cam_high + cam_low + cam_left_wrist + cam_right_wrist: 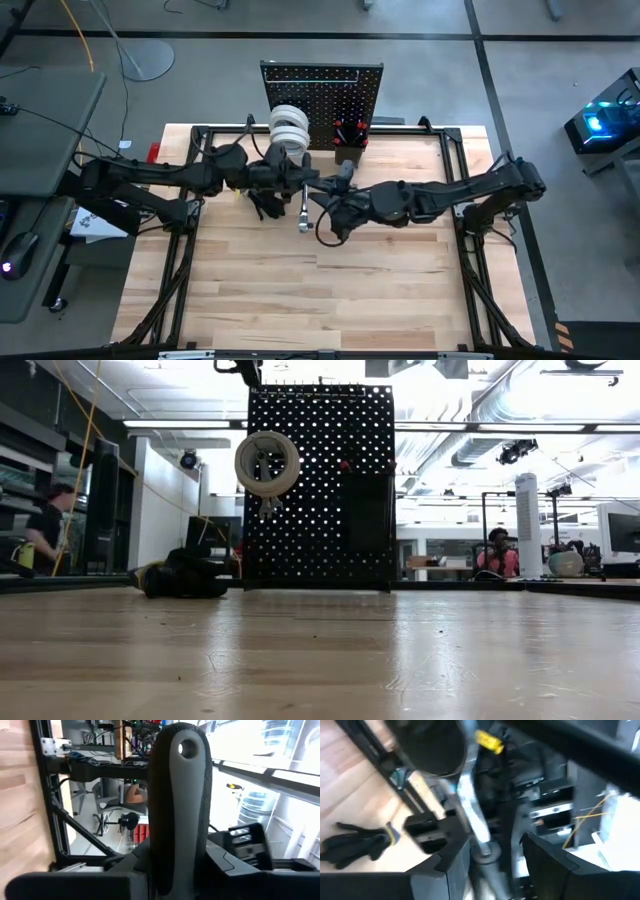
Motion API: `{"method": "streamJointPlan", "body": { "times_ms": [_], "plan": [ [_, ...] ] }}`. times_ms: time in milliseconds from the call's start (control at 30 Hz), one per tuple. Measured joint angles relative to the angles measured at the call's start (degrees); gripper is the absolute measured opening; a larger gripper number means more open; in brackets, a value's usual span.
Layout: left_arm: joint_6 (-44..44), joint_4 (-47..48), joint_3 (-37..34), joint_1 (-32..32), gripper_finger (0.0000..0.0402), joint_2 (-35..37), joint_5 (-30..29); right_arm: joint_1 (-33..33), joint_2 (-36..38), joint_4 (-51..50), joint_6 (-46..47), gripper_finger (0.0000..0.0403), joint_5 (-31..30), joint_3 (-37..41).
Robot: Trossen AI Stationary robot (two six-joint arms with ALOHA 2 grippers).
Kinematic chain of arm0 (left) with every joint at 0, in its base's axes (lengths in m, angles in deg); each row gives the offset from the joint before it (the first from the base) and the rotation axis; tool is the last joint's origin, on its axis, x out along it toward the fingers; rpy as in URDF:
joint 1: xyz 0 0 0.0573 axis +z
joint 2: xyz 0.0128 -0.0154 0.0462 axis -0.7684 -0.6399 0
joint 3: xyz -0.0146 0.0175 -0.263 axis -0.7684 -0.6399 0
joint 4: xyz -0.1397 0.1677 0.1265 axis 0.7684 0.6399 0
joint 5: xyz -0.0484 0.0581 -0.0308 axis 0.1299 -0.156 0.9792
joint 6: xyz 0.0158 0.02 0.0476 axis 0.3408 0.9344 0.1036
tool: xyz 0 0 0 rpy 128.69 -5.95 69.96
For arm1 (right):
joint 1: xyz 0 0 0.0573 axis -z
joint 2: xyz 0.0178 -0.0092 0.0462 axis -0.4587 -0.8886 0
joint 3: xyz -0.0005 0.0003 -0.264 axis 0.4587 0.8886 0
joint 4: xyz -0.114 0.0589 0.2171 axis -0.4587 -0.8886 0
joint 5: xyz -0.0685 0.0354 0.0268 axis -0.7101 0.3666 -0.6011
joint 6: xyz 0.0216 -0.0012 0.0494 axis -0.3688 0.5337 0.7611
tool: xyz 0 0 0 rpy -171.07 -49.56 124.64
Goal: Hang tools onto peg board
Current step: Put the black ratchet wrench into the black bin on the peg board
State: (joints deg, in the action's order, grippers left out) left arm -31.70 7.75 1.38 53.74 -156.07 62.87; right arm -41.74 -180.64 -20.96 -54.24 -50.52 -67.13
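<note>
Ratchet [304,208] lies between our claws, long axis running away from peg board [322,100]; left claw [283,195] clamps its handle, right claw [322,200] part-open alongside.

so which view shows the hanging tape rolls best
The low view: the tape rolls hang face-on against the peg board. The high view sees the rolls only edge-on from above. Neither wrist view shows them.
</note>
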Motion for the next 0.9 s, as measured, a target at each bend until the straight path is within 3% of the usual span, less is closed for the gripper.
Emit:
{"method": "streamJointPlan", "body": {
  "times_ms": [167, 400, 700, 900],
  "plan": [
    [0.7, 0.0, 1.7, -1.1, 0.008, -0.1, -1.3, 0.5, -0.2, -3.8, 1.7, 0.0174, 1.0, 0.0],
    [2.1, 1.9, 3.2, -2.2, 0.008, 0.0, -1.7, 0.6, -0.2, 2.9, 0.4, 0.0174, 3.4, 0.0],
    [1.7, 2.4, 3.2, -2.6, 0.008, -0.7, -3.9, 0.0, -3.2, 4.1, 0.3, 0.0172, 5.5, 0.0],
    [1.3, 2.7, 3.1, -2.9, 0.008, -1.0, -4.1, -0.4, -4.5, 5.6, -0.3, 0.011, 1.0, 0.0]
  ]
}}
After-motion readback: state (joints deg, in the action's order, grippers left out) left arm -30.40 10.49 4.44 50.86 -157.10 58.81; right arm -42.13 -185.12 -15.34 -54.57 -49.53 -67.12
